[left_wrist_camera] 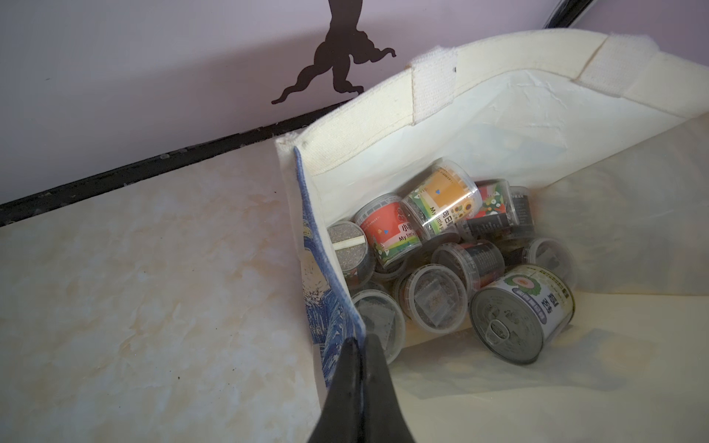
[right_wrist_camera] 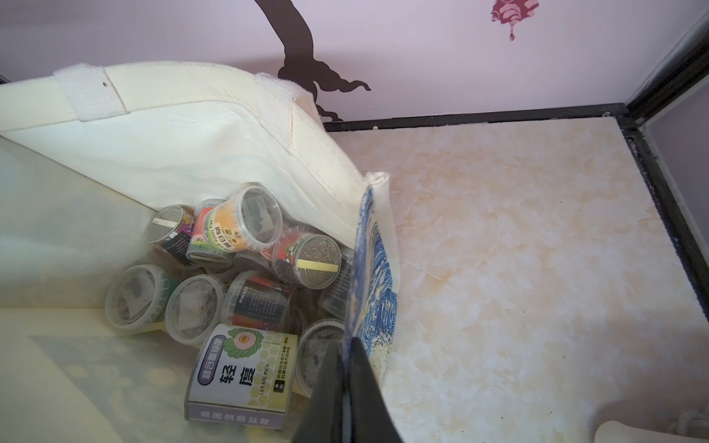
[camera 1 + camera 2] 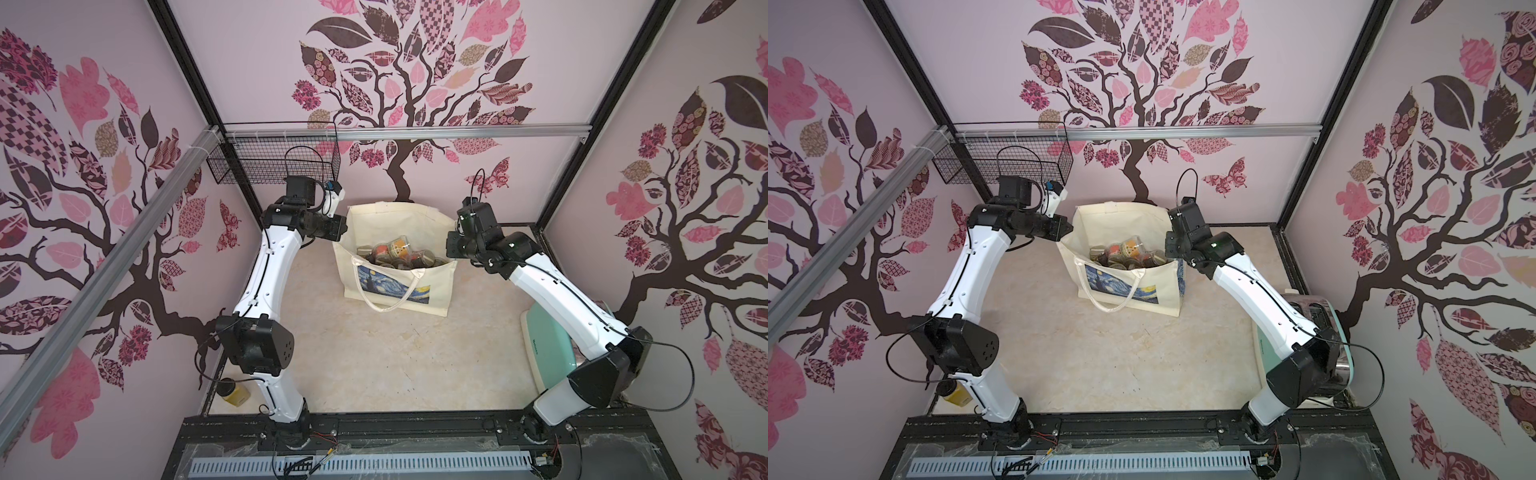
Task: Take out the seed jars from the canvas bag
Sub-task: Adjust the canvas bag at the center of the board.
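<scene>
Since both arms are pinching the canvas bag (image 3: 395, 286) at opposite ends of its mouth, the opening is being held spread. That looks like the point of this pose, not a pick.

Left gripper (image 1: 360, 347) is clamping narrow on the blue-printed side edge near the rim, with cloth running between the jaws in the left wrist view. Right gripper (image 2: 347, 347) is doing the same on the opposite printed edge, jaws nearly closed on fabric. Neither is holding a jar.

Bag is standing upright on the table (image 3: 374, 365) near the back wall, print facing the robot base. Seed jars (image 1: 387, 234) are all lying inside at the bottom, piled loosely on sides and ends against the back panel. None is sitting on the table. A metal pull-tab tin (image 1: 521, 318) is lying in with them, touching the pile. It isn't a target, so it's worth steering around.

Judgement: the task is barely starting. With both grippers tied up on cloth, one is going to have to be letting go to reach in. The walls are looking soft, so the mouth may be sagging shut on that side. Probably the orange-labelled jar on top is offering the easiest first grab. How deep the pile is going I can't tell, since the top layer is hiding the lower jars.
</scene>
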You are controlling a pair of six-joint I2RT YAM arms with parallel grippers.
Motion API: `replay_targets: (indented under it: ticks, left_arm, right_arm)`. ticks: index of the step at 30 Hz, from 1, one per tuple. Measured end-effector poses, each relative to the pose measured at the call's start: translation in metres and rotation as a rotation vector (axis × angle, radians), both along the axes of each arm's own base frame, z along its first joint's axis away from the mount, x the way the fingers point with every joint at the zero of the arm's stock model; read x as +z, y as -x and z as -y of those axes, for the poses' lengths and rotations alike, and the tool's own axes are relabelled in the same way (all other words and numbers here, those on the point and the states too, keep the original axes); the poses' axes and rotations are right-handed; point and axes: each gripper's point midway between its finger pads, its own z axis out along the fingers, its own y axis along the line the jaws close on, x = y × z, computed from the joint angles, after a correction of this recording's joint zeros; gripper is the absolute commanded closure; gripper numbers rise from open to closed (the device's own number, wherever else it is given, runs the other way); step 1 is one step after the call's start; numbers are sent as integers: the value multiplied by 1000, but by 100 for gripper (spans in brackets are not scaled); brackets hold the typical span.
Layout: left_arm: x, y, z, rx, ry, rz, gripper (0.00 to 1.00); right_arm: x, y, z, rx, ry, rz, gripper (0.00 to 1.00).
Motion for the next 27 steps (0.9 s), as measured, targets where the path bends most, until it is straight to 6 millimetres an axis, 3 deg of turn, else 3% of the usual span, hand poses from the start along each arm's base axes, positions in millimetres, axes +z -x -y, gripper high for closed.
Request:
replay_targets:
  ticks: [2,7,10,14,17,19,22,27]
  left_arm:
    - [2,4,1,-6,9,2,51]
    - [10,2,1,-5,18,28,32]
    - [18,-2,3,-7,33,41,25]
    - [24,-8,5,0,53,49,21]
    - [13,-11,3,12,42,16,17]
    - [2,-9,1,15,27,-22,16]
    - [-15,2,-1,3,2,-76,17]
    - [-38,33,-10,8,-46,-142,17]
  right_arm:
    - [-3,3,2,3,0,7,76]
    - [10,10,7,5,-9,40,47]
    - [22,10,8,11,0,59,37]
    - [43,10,9,7,-8,84,36]
    - [54,8,4,12,-43,84,37]
    - [51,7,-1,20,-59,60,38]
    - [31,13,-5,43,-52,-18,42]
    - [-6,29,-1,65,0,-144,40]
